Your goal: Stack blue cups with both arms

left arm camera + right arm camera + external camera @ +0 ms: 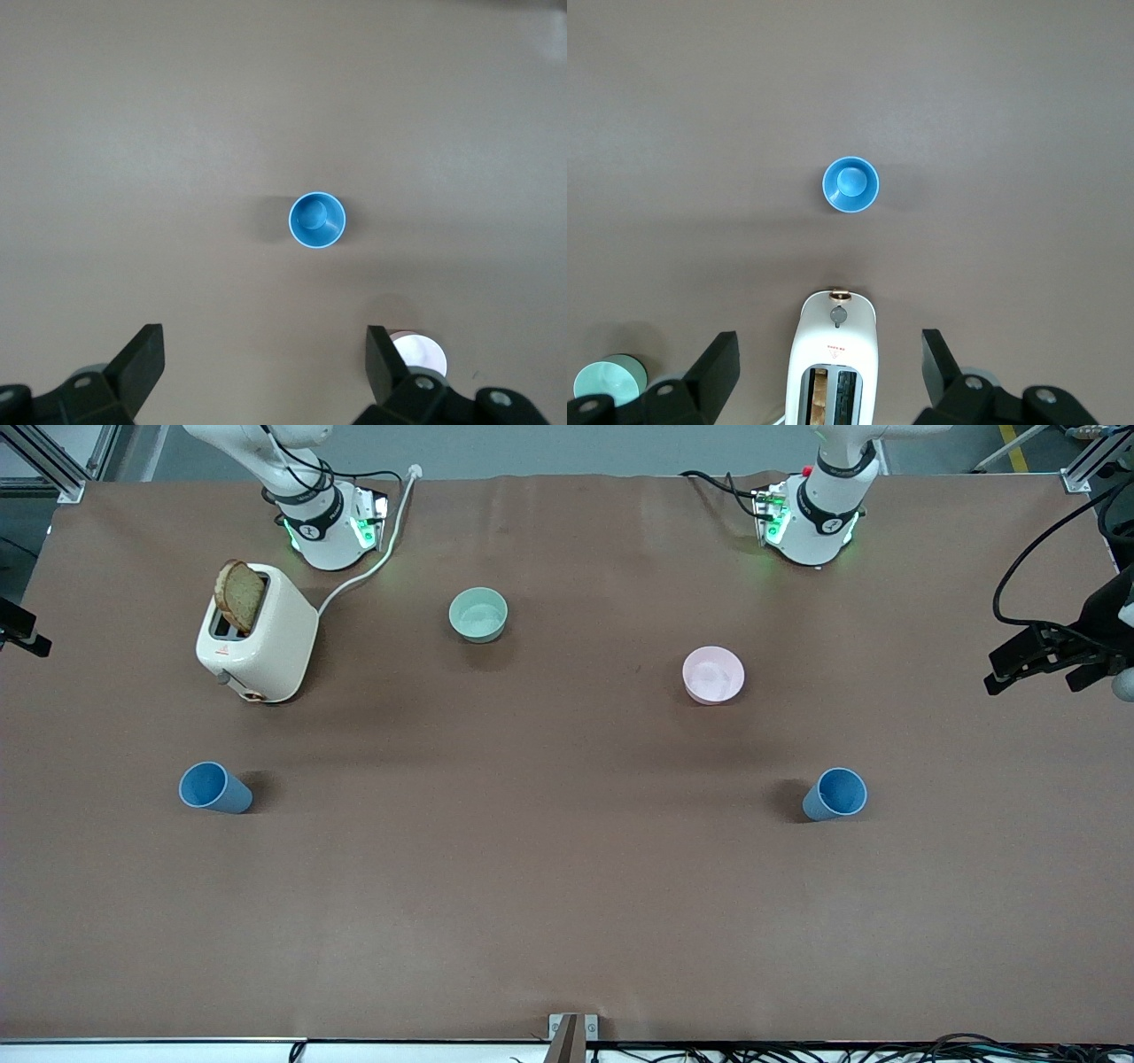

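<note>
Two blue cups stand upright and far apart on the brown table. One blue cup (215, 787) (850, 184) is toward the right arm's end, nearer the front camera than the toaster. The other blue cup (835, 794) (317, 220) is toward the left arm's end, nearer the front camera than the pink bowl. My left gripper (263, 359) hangs high and open over the blue cup near the pink bowl, with nothing between its fingers. High over the toaster, my right gripper (830, 361) is open and holds nothing. The arms' bases show in the front view.
A white toaster (257, 633) (837, 354) with a bread slice (239, 595) in one slot stands near the right arm's base, its cord trailing to the table's edge. A pale green bowl (478, 614) (607, 381) and a pink bowl (713, 675) (423, 354) sit mid-table.
</note>
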